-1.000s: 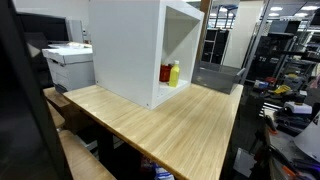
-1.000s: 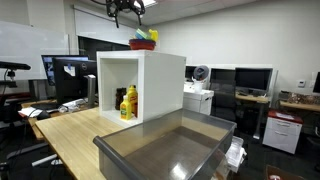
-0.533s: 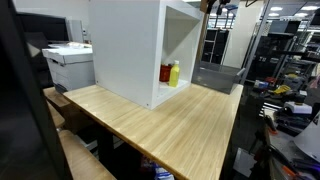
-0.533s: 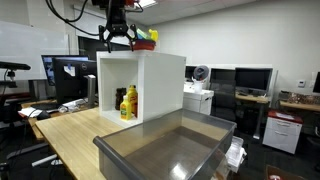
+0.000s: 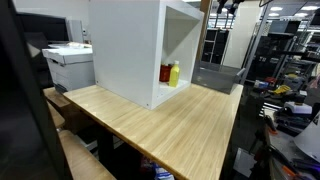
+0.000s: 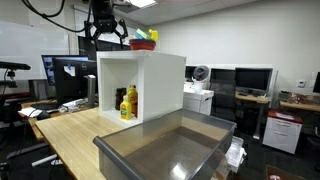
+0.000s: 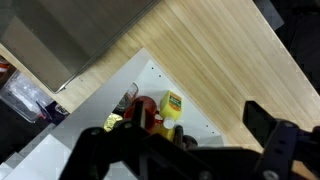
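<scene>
Matt black finish on the gripper (image 6: 104, 40). The cabinet (image 6: 160, 85) beside it is smooth matt white, the bottles (image 6: 128, 103) inside glossy plastic, the table (image 6: 70, 135) below pale wood, grain showing.

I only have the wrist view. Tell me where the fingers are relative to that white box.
Observer: The fingers hang open over the table in front of the white box, near its open-front edge, and do not touch it.
Operator: Say what sits on the box's top.
Observer: A pile of coloured things, blue, yellow and red, lies on the top, beside the fingers and apart from them.
Operator: Report what is inside the box.
Observer: A yellow bottle and a red mug stand upright side by side on the box's floor, close to the open front.
</scene>
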Tool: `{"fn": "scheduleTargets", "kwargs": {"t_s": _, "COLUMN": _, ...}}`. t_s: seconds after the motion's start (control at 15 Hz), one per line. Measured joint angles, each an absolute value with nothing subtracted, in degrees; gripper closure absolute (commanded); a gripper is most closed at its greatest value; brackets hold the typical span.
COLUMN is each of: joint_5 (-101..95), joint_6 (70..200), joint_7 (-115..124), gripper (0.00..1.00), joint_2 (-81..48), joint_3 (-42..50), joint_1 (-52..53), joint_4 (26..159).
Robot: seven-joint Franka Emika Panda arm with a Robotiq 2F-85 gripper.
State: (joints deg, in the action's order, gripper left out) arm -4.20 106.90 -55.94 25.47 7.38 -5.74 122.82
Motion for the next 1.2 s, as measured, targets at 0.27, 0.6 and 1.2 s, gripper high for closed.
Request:
{"fn": "scheduleTargets", "kwargs": {"t_s": 0.27, "joint_5": -4.2, "joint_6": 107.21, "joint_7": -54.58, "gripper": 0.0, "joint_2": 26.2, "joint_3": 7.46, "joint_1": -5.52, "joint_4": 123.95}}
{"fn": "scheduleTargets", "kwargs": {"t_s": 0.6, "joint_5": -4.16, "joint_6": 109.17, "joint_7": -54.25, "gripper": 0.0, "joint_2": 26.17, "joint_3": 7.81, "joint_1": -2.87, "joint_4": 126.55}}
{"fn": "scheduleTargets", "kwargs": {"t_s": 1.2, "joint_5": -4.16, "joint_6": 109.63, "joint_7": -54.25, "gripper": 0.0, "joint_2": 26.28, "joint_3": 8.08, "joint_1": -2.49, "joint_4": 126.88}}
